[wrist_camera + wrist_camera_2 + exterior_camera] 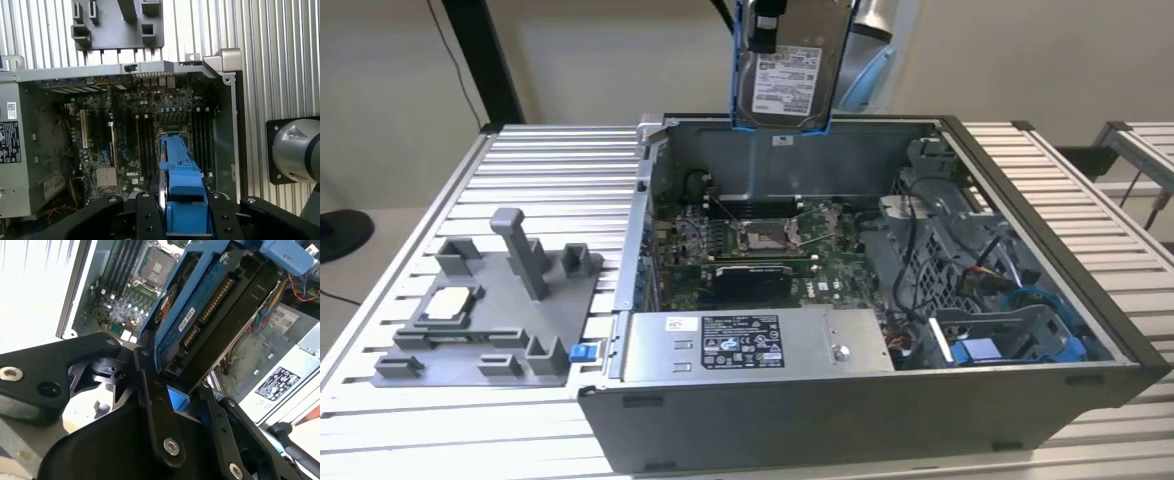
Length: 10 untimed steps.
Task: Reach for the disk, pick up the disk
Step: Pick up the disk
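Exterior view: ribbed metal bench [440, 190] carries an open computer case [881, 400] and a grey fixture [494, 310], beige wall behind | gripper [172, 385] closed on the disk [785, 75], apparently by its upper edge, high above the case | disk upright, white label, blue bracket.

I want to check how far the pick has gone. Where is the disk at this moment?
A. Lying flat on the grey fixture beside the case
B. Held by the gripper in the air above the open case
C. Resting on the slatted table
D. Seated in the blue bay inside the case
B: in the exterior view the disk hangs upright above the open computer case, and the second wrist view shows the gripper shut on its blue bracket.
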Motion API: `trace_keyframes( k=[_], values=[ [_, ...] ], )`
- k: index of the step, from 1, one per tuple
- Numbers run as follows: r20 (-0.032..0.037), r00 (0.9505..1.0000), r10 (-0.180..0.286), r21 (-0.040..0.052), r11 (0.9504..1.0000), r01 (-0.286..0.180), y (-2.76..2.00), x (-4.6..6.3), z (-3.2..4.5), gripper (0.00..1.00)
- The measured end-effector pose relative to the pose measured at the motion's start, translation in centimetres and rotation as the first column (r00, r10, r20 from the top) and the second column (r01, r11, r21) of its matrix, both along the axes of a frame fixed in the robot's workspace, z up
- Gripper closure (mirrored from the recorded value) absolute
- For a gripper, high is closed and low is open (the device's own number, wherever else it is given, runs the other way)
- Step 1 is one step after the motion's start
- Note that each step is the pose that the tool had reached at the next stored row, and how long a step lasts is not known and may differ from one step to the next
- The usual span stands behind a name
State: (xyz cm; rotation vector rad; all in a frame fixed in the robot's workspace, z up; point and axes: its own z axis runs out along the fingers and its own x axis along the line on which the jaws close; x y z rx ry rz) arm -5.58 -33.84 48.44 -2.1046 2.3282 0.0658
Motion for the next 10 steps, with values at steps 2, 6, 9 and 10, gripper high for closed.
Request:
trace_keyframes(
  k=[2,6,9,10],
  values=[
    [0.0001,1.0000,0.000,0.0001,1.0000,0.000,0.00,0.4,0.00,1.00],
    [0.0001,1.0000,0.000,0.0001,1.0000,0.000,0.00,1.1,-0.01,1.00],
    [0.0001,1.0000,0.000,0.0001,1.0000,0.000,0.00,1.6,0.00,1.00],
    [0.0001,1.0000,0.000,0.0001,1.0000,0.000,0.00,1.8,0.00,1.00]
  ],
)
